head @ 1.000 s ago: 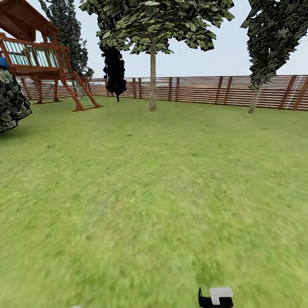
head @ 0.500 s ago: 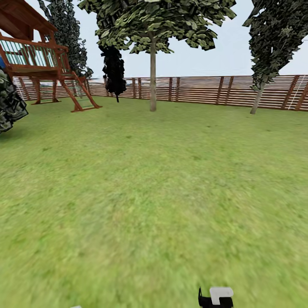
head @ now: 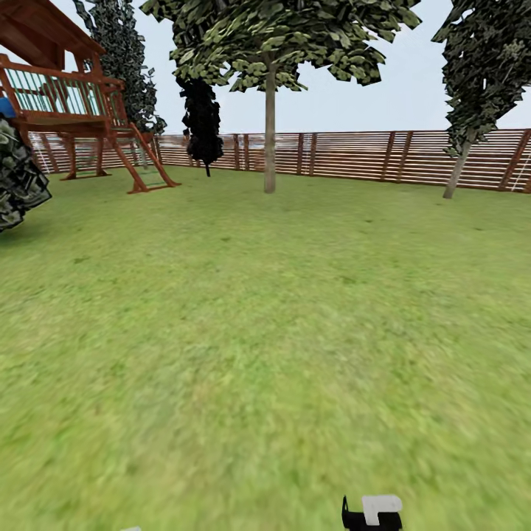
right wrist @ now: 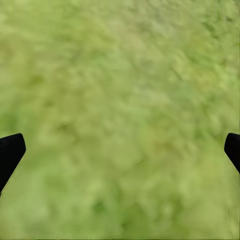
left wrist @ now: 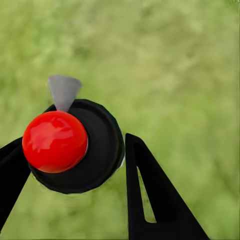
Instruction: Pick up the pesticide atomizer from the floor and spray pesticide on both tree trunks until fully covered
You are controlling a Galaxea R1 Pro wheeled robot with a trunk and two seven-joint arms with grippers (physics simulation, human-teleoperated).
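— Where is the pesticide atomizer (left wrist: 75,147) being seen?

— In the left wrist view it is being held between the two black fingers (left wrist: 150,195) of the left gripper (left wrist: 70,165), which is being kept clamped on it. Its red round top and dark round body are being shown from above, with a grey nozzle pointing away, over blurred grass (left wrist: 190,65).

— And the right gripper (right wrist: 120,150)?

— Its fingertips (right wrist: 10,152) are being seen at opposite edges of the right wrist view, spread wide apart, with nothing but lawn between them.

— What is being shown farther out?

— In the head view, a broad lawn (head: 265,332) is being crossed by sight toward a thin-trunked leafy tree (head: 270,110), a black narrow cypress (head: 201,122) beside it, and a leaning tree (head: 472,88) at the right. A brown slatted fence (head: 354,156) is being seen behind them, and a red-brown wooden play tower (head: 66,96) at the left.
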